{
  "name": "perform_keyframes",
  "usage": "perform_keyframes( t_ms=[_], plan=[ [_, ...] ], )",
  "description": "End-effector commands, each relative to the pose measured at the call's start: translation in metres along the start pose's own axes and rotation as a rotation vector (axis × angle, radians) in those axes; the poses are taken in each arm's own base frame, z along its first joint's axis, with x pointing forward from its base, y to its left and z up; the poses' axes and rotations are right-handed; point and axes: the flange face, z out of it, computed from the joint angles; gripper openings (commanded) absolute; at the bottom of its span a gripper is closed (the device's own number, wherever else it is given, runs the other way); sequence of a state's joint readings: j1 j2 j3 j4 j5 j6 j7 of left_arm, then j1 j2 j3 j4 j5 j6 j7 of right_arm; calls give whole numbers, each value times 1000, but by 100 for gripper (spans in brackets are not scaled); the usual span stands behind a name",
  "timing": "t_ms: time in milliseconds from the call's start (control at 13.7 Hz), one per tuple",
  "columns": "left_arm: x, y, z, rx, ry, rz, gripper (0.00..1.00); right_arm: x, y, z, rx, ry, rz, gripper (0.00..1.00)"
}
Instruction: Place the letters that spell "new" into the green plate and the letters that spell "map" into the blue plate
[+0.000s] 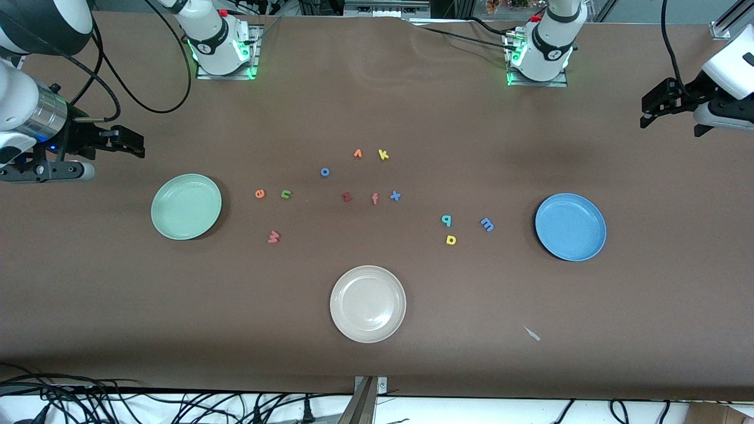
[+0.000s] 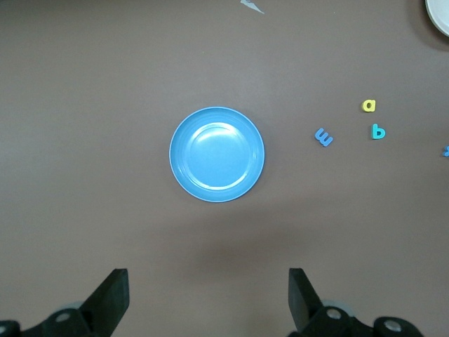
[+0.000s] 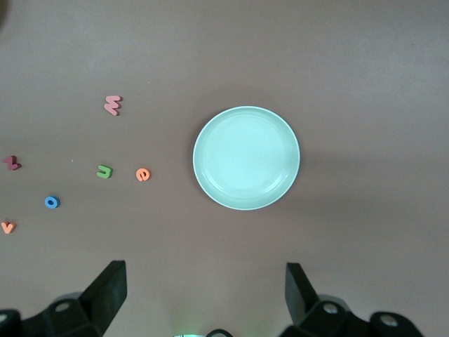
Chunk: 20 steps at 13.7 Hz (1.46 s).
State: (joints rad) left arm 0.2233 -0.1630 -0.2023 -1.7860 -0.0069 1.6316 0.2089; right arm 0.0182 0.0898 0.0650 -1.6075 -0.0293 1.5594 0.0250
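The green plate (image 1: 186,206) (image 3: 246,157) lies bare toward the right arm's end of the table. Beside it are the orange e (image 1: 260,194) (image 3: 142,175), green n (image 1: 285,194) (image 3: 104,170) and pinkish w (image 1: 273,237) (image 3: 112,104). Toward the left arm's end sits the bare blue plate (image 1: 570,227) (image 2: 217,154), with the blue m (image 1: 486,224) (image 2: 323,137), teal p (image 1: 446,220) (image 2: 378,131) and yellow a (image 1: 450,239) (image 2: 369,106) close by. My right gripper (image 1: 134,144) (image 3: 205,295) hangs open above the table near the green plate. My left gripper (image 1: 648,115) (image 2: 208,295) hangs open near the blue plate. Neither holds anything.
A beige-white plate (image 1: 367,303) sits nearest the front camera. Spare letters lie mid-table: blue o (image 1: 324,172), orange v (image 1: 357,153), yellow k (image 1: 383,155), dark red z (image 1: 346,197), salmon f (image 1: 374,199), blue x (image 1: 395,195). A small pale scrap (image 1: 532,333) lies near the front edge.
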Motion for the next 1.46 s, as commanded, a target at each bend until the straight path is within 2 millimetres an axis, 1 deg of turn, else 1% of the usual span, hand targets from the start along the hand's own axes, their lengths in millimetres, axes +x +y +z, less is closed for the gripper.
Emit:
perform_keyframes(
  t_ms=[0,512,1390],
  plan=[
    [2,2,-6,-25,3,6,100,-2,1,1,11,-4,7,100],
    [7,2,-9,-27,10,4,100,-2,1,0,11,-1,7,100],
    [7,1,-8,-27,9,4,100,-3,1,1,13,-5,7,100]
  ],
)
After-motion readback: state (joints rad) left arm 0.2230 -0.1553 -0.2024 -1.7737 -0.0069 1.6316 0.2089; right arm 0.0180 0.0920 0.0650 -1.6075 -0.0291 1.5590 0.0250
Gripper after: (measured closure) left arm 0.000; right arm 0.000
